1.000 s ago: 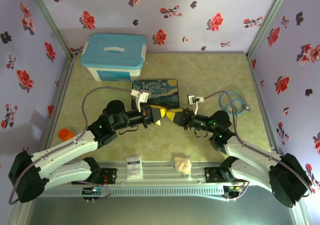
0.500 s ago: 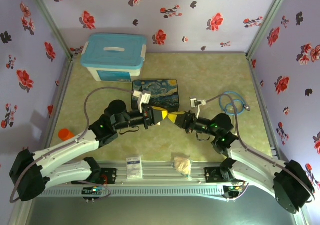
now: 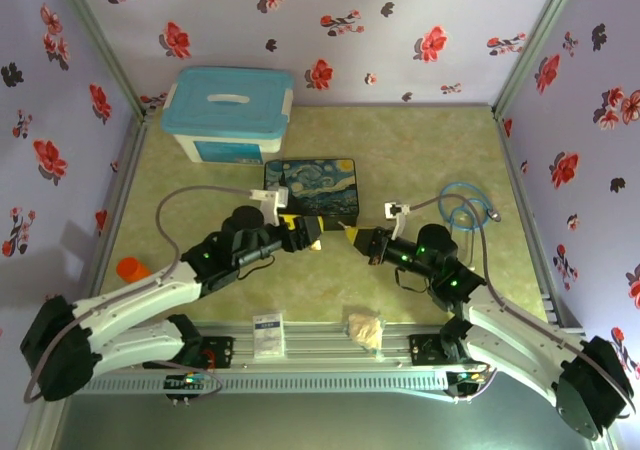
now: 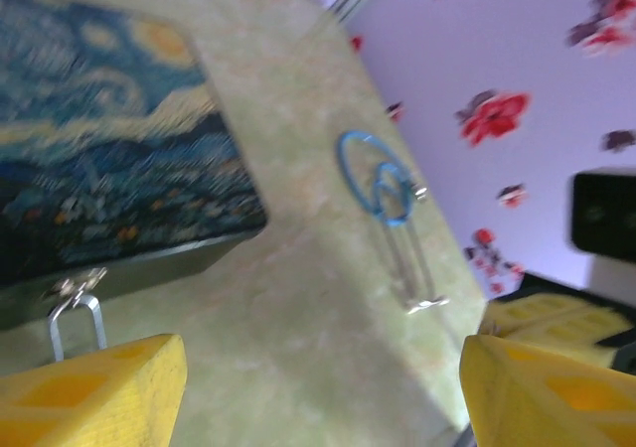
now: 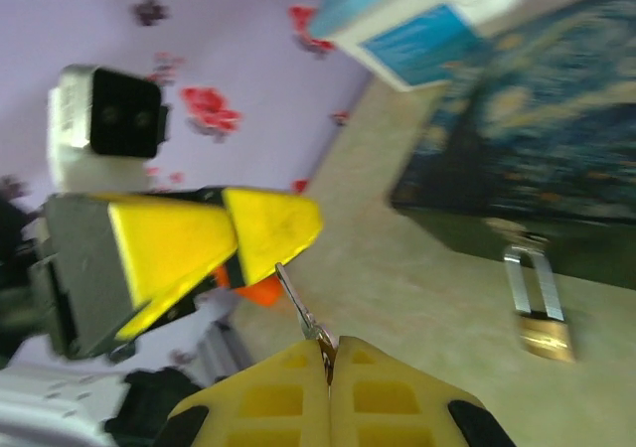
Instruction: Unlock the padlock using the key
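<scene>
Since a second ago my left end effector [image 4: 323,360] has let go and drawn back to the left. Its tips met my right end effector [image 5: 330,352] in front of the starry-night box [image 5: 537,149] then, and now they stand apart. The left fingers [image 4: 94,387] are spread wide with nothing between them.

My right end effector is pressed together and pinches the key [image 5: 301,313] at its very tips. The thin key sticks out past them toward the left end effector's yellow finger, which sits just beyond it without touching.

The padlock [image 5: 544,334] is at the near side of the box. Its brass body is low by the counter [image 3: 420,150] and its silver shackle reaches up to the box's clasp. I cannot tell whether the shackle is latched. The key is held clear of the padlock, and counter shows between them. From my left wrist I see the shackle just above my left finger, and the body is hidden behind it.

A blue stethoscope lies on the counter to the right. A blue-lidded bin [image 3: 228,110] stands at the far left behind the box.
</scene>
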You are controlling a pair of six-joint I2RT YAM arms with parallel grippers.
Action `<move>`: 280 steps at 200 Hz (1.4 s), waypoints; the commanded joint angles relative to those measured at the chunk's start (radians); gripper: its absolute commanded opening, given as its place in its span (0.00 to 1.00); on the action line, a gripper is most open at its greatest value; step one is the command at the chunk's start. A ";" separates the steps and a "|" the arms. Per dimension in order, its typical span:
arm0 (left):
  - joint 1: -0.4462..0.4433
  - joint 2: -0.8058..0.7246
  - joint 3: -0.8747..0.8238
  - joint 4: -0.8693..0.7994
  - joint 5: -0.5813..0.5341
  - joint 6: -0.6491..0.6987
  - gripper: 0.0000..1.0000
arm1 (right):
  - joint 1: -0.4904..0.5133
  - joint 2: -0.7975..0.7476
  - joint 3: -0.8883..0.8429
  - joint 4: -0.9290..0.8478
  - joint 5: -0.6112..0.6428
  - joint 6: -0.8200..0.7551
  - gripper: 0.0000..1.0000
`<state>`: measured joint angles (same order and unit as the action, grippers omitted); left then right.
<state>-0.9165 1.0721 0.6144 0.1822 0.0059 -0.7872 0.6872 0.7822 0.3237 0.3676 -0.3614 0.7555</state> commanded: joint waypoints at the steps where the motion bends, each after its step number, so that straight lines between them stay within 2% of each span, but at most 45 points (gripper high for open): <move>1: -0.043 0.058 -0.018 -0.029 -0.118 -0.024 0.73 | 0.002 -0.018 0.026 -0.176 0.167 -0.068 0.00; 19: -0.062 0.131 -0.062 0.033 -0.183 -0.060 0.71 | 0.001 -0.010 0.014 -0.163 0.167 -0.064 0.00; 38: -0.067 0.216 -0.107 0.139 -0.198 -0.099 0.69 | 0.002 0.001 0.003 -0.128 0.143 -0.049 0.00; 62: -0.068 0.293 -0.087 0.142 -0.238 -0.069 0.66 | 0.002 -0.004 -0.013 -0.124 0.142 -0.039 0.00; 87: -0.063 0.353 -0.069 0.151 -0.251 -0.035 0.50 | 0.002 -0.012 -0.028 -0.128 0.147 -0.038 0.00; 131: -0.044 0.456 -0.074 0.241 -0.225 -0.037 0.48 | 0.002 -0.020 -0.041 -0.130 0.147 -0.030 0.00; 200: -0.028 0.556 -0.005 0.218 -0.210 -0.031 0.49 | 0.002 -0.057 -0.060 -0.141 0.131 -0.032 0.00; 227: -0.008 0.601 0.025 0.218 -0.167 -0.026 0.48 | 0.002 -0.065 -0.048 -0.177 0.134 -0.048 0.00; 280: 0.007 0.643 0.054 0.217 -0.127 -0.020 0.27 | 0.002 -0.095 -0.074 -0.165 0.143 -0.024 0.00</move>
<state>-0.9150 1.6962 0.6460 0.3973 -0.1455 -0.8276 0.6872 0.7094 0.2680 0.2024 -0.2348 0.7254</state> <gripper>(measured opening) 0.298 0.039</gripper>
